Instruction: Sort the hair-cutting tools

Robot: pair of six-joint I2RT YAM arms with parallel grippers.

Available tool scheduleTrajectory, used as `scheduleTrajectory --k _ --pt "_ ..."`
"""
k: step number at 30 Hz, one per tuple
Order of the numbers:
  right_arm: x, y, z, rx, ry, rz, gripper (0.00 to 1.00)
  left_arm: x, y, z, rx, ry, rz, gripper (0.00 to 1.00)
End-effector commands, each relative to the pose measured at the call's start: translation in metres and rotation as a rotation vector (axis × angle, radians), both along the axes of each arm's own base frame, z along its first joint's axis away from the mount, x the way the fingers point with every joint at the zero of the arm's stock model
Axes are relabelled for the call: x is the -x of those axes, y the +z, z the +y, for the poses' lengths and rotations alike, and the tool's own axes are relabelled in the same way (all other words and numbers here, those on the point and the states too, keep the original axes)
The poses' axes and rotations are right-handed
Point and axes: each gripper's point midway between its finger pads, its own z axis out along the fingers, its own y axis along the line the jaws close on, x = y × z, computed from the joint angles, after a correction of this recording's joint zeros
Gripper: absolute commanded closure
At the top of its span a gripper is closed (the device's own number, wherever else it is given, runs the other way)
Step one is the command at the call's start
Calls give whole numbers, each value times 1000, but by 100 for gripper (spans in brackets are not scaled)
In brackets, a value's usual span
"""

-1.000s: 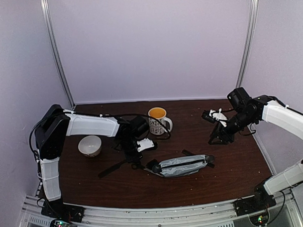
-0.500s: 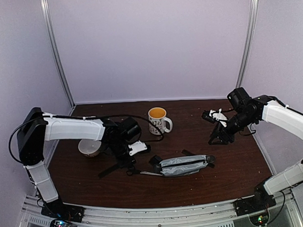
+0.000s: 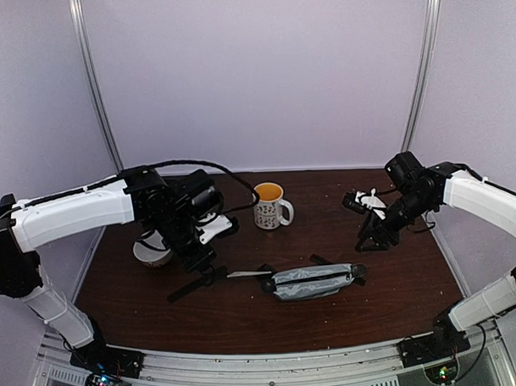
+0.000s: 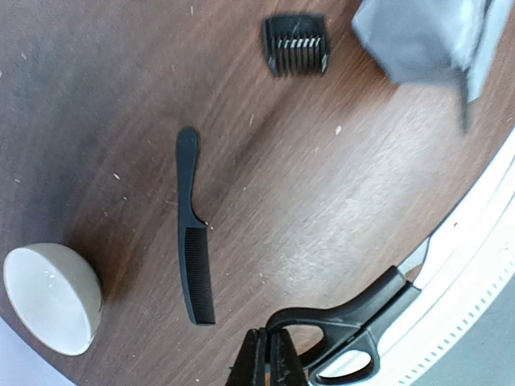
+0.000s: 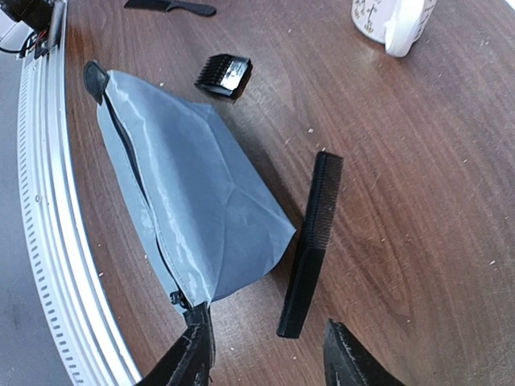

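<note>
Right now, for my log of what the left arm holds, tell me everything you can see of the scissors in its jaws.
The scissors have black, plastic-looking loop handles and pale steel blades that look closed together. The left gripper is shut on one handle loop. From above they lie roughly level, blades pointing toward the near end of the grey pouch. They touch neither it nor the table.

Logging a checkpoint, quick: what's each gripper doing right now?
Left gripper: closed on the scissors.
Right gripper: open, holding nothing.
</note>
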Motion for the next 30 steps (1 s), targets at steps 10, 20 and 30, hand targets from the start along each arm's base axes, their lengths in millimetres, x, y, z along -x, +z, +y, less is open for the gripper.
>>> scheduleTrajectory --k 10,20,30 --pt "14 -6 -17 93 -9 118 50 -56 78 -86 -91 104 -627 100" --pt "40 -24 -20 116 63 266 49 -33 60 -143 -176 -1 -859 100" --pt "33 -35 -13 93 26 321 61 -14 55 -156 -302 -20 -1015 100"
